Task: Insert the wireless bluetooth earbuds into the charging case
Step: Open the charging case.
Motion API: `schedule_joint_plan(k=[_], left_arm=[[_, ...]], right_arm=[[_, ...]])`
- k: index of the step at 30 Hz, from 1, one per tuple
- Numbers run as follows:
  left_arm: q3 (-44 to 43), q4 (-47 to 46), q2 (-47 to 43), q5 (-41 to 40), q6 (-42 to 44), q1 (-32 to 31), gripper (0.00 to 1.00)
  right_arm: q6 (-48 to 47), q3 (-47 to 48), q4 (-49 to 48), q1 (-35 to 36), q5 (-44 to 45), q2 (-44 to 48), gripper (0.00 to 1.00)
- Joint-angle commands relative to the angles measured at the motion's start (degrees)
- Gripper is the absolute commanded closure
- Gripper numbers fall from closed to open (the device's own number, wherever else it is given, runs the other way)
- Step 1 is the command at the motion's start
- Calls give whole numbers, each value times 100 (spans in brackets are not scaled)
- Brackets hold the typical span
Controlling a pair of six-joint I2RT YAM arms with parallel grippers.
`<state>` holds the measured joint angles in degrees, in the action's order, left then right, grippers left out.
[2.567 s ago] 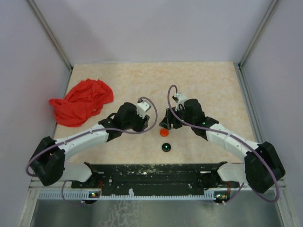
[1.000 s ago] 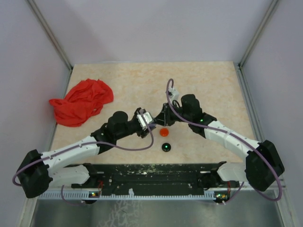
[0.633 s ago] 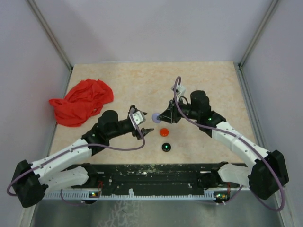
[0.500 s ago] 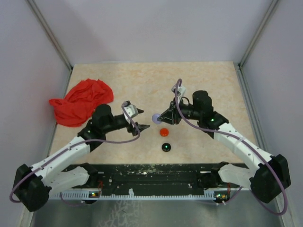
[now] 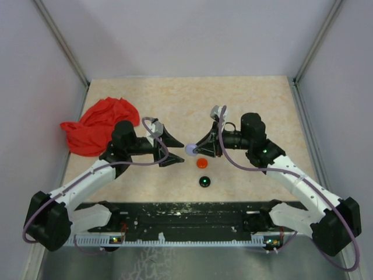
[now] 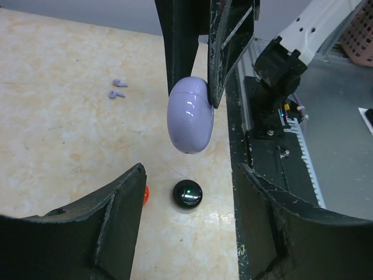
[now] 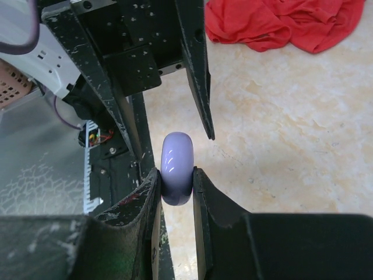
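My right gripper (image 7: 176,172) is shut on a lavender charging case (image 7: 176,168), closed and held on edge above the table (image 5: 256,111). The case (image 5: 190,149) hangs mid-table, seen from the left wrist as a rounded oval (image 6: 190,115) pinched at its top. Facing the case from the left, my left gripper (image 5: 183,154) is open and holds nothing. Its jaws stand wide apart short of the case. Two tiny lavender earbuds (image 6: 117,88) lie side by side on the table beyond the case. They do not show in the top view.
An orange disc (image 5: 201,162) and a black disc with a green light (image 5: 204,181) lie just below the held case. A crumpled red cloth (image 5: 99,125) sits at the left edge. The black base rail (image 5: 192,213) runs along the near edge.
My left gripper has risen from beside the orange disc and turned to face the case. My right arm has risen, and its gripper has closed on the case.
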<state>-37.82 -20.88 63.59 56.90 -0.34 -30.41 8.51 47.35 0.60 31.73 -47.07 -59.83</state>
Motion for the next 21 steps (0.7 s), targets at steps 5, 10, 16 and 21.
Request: schedule_joint_plan(k=[5,10,16,21], left_arm=[[-150,-843,102,611,-730,36,35],[-111,-909,183,697,-804,33,40],[-156,-840,321,738,-883,34,46],[-250,-735,503,887,-891,35,63]], right_arm=[[-521,296,-247,443,85,-50,98],[-541,306,-321,544,125,-114,98],[-594,290,-408,572,136,-98,98],[-580,229,-543,598,189,-50,98]])
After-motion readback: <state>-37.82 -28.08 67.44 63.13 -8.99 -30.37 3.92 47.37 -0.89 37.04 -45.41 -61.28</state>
